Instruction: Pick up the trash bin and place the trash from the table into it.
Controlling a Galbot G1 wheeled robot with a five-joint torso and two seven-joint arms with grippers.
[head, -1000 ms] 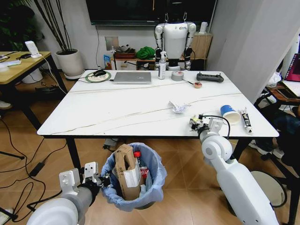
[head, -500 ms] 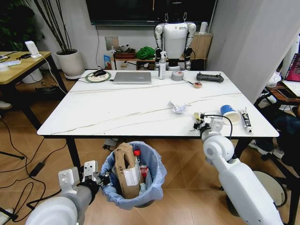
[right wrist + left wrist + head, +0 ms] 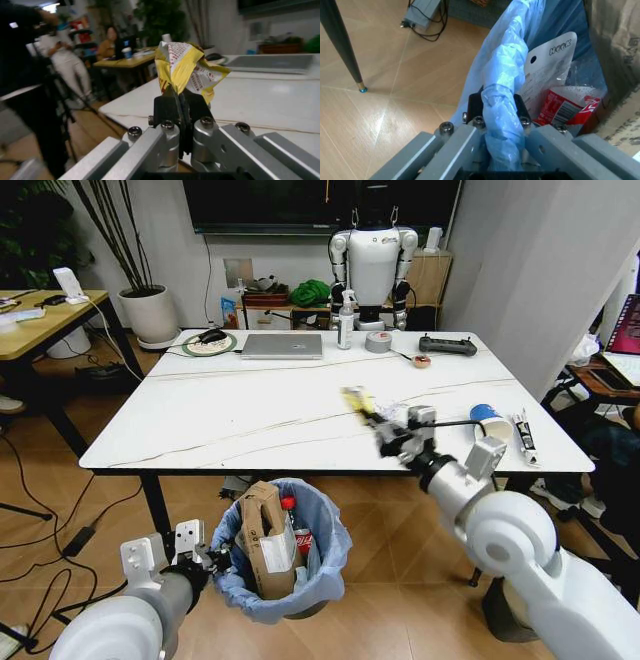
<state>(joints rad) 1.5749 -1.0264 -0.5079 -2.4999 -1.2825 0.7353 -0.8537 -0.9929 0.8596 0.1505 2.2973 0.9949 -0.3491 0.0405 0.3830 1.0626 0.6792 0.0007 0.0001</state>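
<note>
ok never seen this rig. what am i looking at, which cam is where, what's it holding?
It is a wheeled robot with two arms, each ending in a claw. The wide picture comes from a camera on its head, looking down at the white table. The other two pictures come from cameras on its wrists.

The left claw is shut on the blue bag folded over the rim of the trash bin, held low beside the table. A torn cardboard box and a red-labelled bottle are already inside.

The right claw pinches a yellow wrapper above the table's near edge.

On the table lie a crumpled white paper, a blue paper cup, a laptop, a spray bottle and a tape roll.
</note>
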